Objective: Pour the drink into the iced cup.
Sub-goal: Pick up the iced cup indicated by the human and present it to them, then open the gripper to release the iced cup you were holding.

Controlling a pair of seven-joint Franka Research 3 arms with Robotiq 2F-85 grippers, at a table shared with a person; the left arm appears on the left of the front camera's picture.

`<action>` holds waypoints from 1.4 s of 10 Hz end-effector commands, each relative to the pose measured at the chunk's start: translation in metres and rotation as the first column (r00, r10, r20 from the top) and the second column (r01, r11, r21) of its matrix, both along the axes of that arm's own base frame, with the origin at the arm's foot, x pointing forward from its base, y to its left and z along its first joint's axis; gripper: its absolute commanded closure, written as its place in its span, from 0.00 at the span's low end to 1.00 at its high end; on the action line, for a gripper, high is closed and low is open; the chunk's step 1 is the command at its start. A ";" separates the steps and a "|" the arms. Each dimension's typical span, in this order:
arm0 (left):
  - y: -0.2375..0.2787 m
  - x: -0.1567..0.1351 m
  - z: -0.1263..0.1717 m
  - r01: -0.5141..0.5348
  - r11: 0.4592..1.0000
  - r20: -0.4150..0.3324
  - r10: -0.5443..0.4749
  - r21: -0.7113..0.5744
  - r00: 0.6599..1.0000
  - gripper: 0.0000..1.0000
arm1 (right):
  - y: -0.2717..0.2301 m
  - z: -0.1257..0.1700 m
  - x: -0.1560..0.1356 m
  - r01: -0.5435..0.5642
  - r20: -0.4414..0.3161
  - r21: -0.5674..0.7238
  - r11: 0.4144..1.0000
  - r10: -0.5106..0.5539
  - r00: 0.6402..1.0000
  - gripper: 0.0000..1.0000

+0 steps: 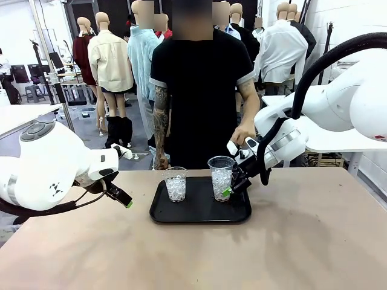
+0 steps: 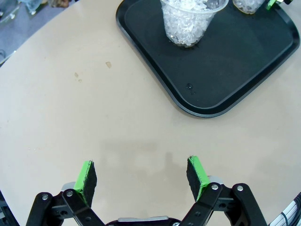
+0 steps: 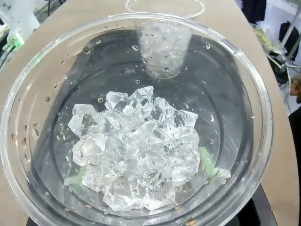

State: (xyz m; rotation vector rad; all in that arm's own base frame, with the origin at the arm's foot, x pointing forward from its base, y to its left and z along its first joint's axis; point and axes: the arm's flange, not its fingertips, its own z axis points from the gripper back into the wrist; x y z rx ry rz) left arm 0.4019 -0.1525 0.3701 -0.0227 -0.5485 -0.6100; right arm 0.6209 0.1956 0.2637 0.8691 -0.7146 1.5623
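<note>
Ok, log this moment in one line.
left gripper: jaws open, over table beside tray | right gripper: jaws closed on right iced cup

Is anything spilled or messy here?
A little. A small drop lies on the black tray near the left iced cup, and faint brownish spots mark the table beside the tray. Both cups stand upright; the right gripper is closed on the right iced cup.
</note>
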 end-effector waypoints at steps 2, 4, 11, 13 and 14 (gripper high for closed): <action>0.002 0.000 0.001 -0.003 1.000 0.002 0.003 -0.003 1.000 0.00 | 0.002 -0.002 0.006 0.006 0.029 0.058 0.998 -0.008 1.000 0.38; 0.002 0.000 0.001 -0.003 1.000 0.002 0.003 -0.003 1.000 0.00 | 0.001 -0.001 0.006 0.008 0.017 0.072 0.997 -0.010 1.000 0.38; 0.002 0.000 0.001 -0.003 1.000 0.002 0.003 -0.003 1.000 0.00 | -0.001 0.000 0.001 0.012 -0.003 0.029 1.000 -0.012 1.000 0.38; 0.002 0.000 0.001 -0.003 1.000 0.002 0.003 -0.003 1.000 0.00 | -0.001 0.000 0.001 0.012 -0.003 0.029 1.000 -0.012 1.000 0.38; 0.002 0.000 0.001 -0.003 1.000 0.002 0.003 -0.003 1.000 0.00 | -0.001 0.000 0.001 0.012 -0.003 0.029 1.000 -0.012 1.000 0.38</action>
